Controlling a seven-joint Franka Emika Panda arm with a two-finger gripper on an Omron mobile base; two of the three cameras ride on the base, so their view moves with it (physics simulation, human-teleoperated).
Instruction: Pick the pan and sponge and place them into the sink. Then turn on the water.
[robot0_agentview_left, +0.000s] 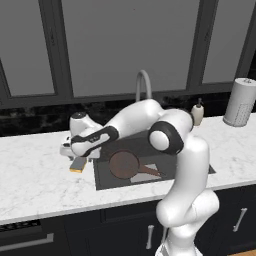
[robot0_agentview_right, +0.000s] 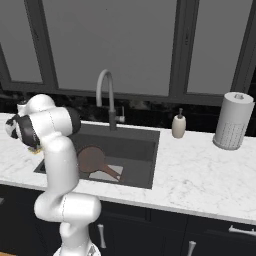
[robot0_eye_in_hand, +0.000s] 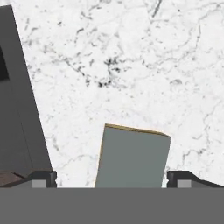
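White marble-veined counter under dark window panes, dark cabinets below. Sink is a dark grey recessed rectangle with a lighter square on its floor. Pan lies inside it: round, shallow, reddish-brown, long brown handle pointing toward the front right. Sponge is a small rectangular block, flat grey-green top with a thin yellow edge; it sits on the counter just left of the sink rim, under the hand. Gripper hangs right above it, jaws spread wide, one fingertip either side, nothing held. Left base view gives the sponge's yellow base near the sink's left edge; right base view shows a bit of it below the hand and shows the grey gooseneck faucet whole, no stream seen. Beige soap bottle and ribbed paper towel roll stand right of the sink.
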